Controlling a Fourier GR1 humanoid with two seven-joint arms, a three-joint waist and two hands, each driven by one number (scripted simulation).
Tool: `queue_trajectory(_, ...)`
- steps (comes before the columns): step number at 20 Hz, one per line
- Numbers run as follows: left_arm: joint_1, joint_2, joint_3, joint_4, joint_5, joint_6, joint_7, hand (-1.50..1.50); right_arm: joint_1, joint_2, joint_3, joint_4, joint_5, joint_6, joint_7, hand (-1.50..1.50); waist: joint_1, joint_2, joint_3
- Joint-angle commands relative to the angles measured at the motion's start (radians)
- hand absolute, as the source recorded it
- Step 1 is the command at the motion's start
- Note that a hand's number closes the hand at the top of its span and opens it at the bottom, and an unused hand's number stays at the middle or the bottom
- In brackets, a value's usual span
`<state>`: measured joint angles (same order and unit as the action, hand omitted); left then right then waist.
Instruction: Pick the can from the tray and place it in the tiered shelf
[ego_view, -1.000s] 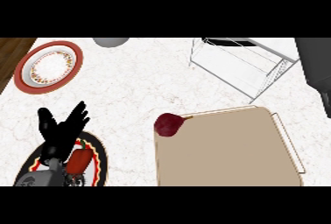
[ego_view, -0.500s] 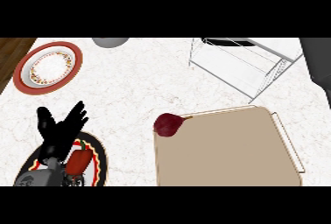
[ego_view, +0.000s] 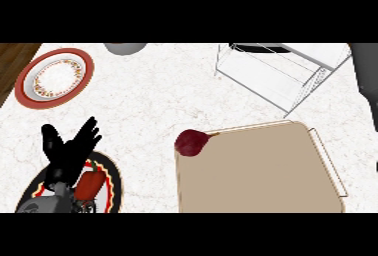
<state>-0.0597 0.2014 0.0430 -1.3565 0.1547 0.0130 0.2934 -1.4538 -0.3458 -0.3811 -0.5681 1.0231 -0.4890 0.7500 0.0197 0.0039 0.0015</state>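
A dark red can (ego_view: 193, 142) stands at the far-left corner of the tan tray (ego_view: 258, 170), which fills the lower right of the head view. The wire tiered shelf (ego_view: 277, 70) stands behind the tray at the upper right. My left hand (ego_view: 70, 147) rests at the lower left with its fingers straight and spread, well to the left of the can, holding nothing. My right hand does not show anywhere in the view.
A red-rimmed plate (ego_view: 55, 76) lies at the upper left. Under my left forearm lies a dark plate (ego_view: 107, 175) with a red item (ego_view: 90, 184) on it. A grey round object (ego_view: 124, 48) is cut off by the top edge.
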Motion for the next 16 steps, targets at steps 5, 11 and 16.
queue_trajectory(5, 0.04, 0.028, 0.033, 0.028, 0.023, -0.047, -0.034, 0.0, 0.0, -0.007, -0.096, -0.093, -0.124, -0.167, -0.05, -1.5, -0.001, 0.0, -0.002)
queue_trajectory(11, 0.09, -0.013, -0.002, -0.032, -0.011, -0.006, -0.032, 0.0, 0.041, -0.065, -0.03, -0.198, 0.023, -0.216, 0.11, -1.5, -0.022, -0.012, -0.002)
queue_trajectory(16, 0.033, 0.006, 0.032, 0.013, -0.003, 0.0, -0.011, 0.0, 0.14, -0.13, -0.07, -0.357, 0.033, -0.203, 0.166, -1.5, -0.052, -0.017, -0.002)
